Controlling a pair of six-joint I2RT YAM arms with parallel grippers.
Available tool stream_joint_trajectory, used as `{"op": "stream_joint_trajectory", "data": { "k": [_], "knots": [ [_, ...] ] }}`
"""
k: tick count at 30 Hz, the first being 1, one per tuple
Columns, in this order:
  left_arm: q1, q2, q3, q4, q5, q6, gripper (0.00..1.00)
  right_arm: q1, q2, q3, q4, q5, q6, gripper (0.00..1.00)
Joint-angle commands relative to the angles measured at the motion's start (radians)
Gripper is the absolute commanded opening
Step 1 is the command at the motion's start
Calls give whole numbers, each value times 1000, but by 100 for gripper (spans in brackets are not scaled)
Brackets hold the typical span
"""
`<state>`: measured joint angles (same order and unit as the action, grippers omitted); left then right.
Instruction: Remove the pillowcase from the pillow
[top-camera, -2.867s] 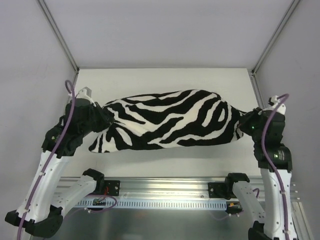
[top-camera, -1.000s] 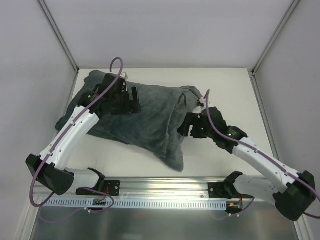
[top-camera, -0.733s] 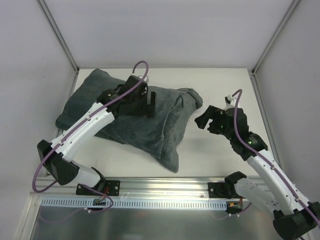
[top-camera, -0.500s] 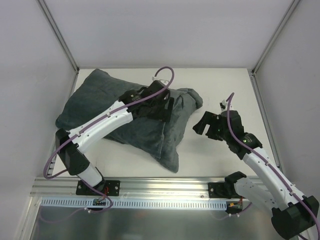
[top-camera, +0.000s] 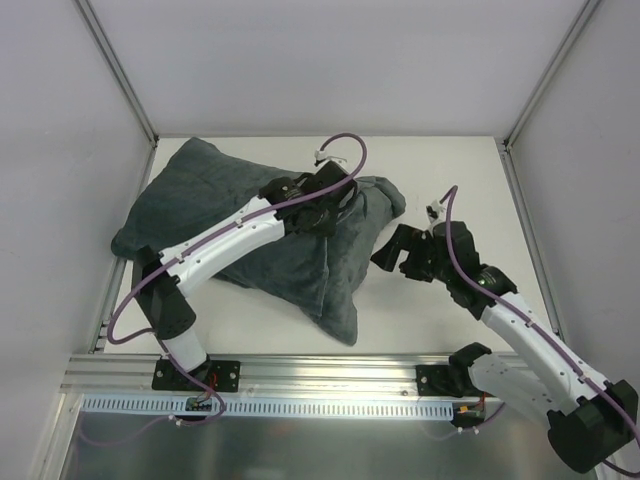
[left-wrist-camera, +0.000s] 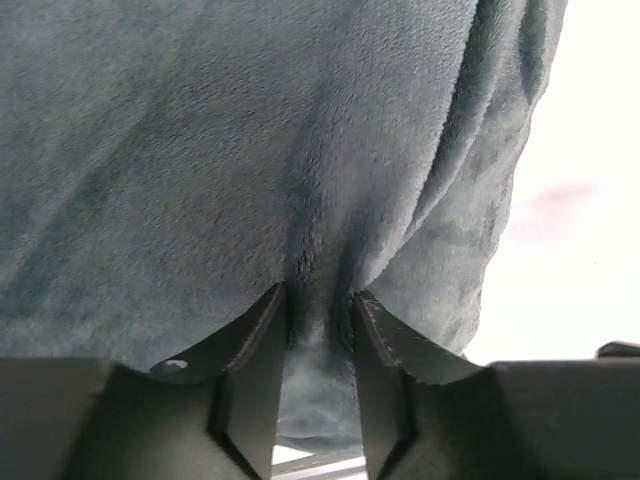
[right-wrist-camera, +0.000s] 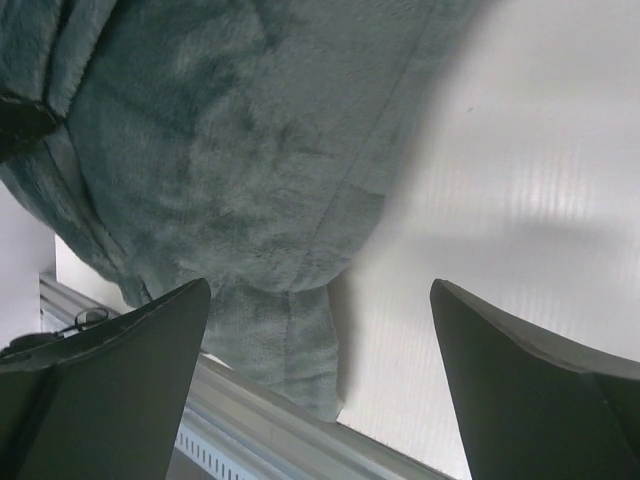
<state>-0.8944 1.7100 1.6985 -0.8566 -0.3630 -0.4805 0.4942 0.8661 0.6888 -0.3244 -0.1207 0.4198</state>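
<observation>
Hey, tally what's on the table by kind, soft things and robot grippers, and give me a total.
Dark plush pillowcase, stuffed: 1
Grippers: 2 (left gripper, right gripper)
Total: 3

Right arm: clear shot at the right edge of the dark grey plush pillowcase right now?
Probably yes. The right tool stands open just beside the dark grey plush pillowcase, only white table between them. The left tool pinches a fold farther in, off that path.
</observation>
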Motion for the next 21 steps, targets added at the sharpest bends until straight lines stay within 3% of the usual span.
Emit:
{"op": "stream_joint_trajectory", "data": {
  "k": [1,2,4,15,17,18,20,21],
  "knots": [
    [17,-107,-19,-12,-22,-20,26,73,33,53,77,3,23,96],
    [23,-127,-29,-12,-22,-20,13,89,62,63,87,9,27,96],
    [34,-138,-39,-15,-10,-24,0,132,100,99,111,26,31,96],
    [107,-285,-154,25,116,-81,0,274,440,310,214,90,57,100],
    [124,-314,-180,28,147,-87,0,280,484,333,217,92,68,83],
    [141,-325,-200,33,154,-89,0,280,507,340,217,92,73,59],
    [159,-360,-224,40,170,-86,0,279,504,330,216,105,79,35],
    [170,-371,-235,44,183,-83,0,280,493,321,211,113,80,15]
  ]
}}
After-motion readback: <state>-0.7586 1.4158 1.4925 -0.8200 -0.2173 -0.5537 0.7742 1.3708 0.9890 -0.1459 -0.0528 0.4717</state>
